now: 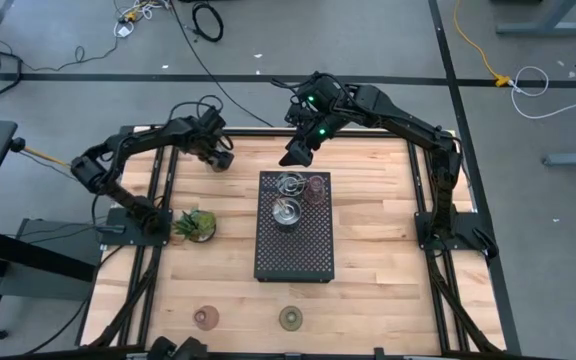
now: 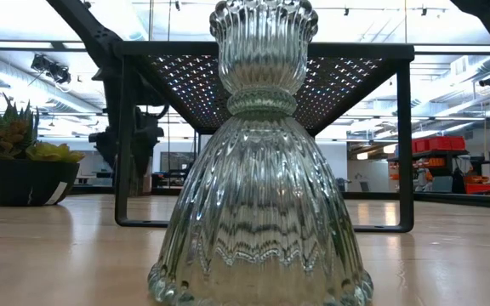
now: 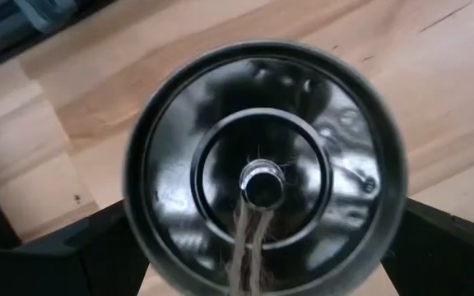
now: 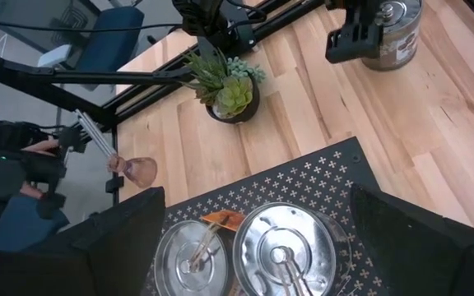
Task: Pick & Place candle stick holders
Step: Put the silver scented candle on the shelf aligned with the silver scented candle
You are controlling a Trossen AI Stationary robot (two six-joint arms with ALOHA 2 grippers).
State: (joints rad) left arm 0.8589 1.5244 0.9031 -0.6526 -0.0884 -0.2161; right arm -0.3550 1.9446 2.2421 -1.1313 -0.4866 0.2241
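Open at a shiny silver metal cup holder (image 3: 262, 164), mouth facing its camera, left gripper (image 1: 220, 158); right gripper (image 1: 296, 153) spread wide.
The low view reveals the olive-green holder as ribbed glass, upright.

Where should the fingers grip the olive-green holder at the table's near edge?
Across its narrower upper cup, coming straight down. The olive-green holder is a tall ribbed glass standing upright on bare table, with the pink holder well apart, so an overhead pinch across its cup looks clear on either side. Its centre is probably small enough to grip.

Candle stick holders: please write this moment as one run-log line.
left gripper: open at silver holder, far-left of table | right gripper: open, over far end of tray
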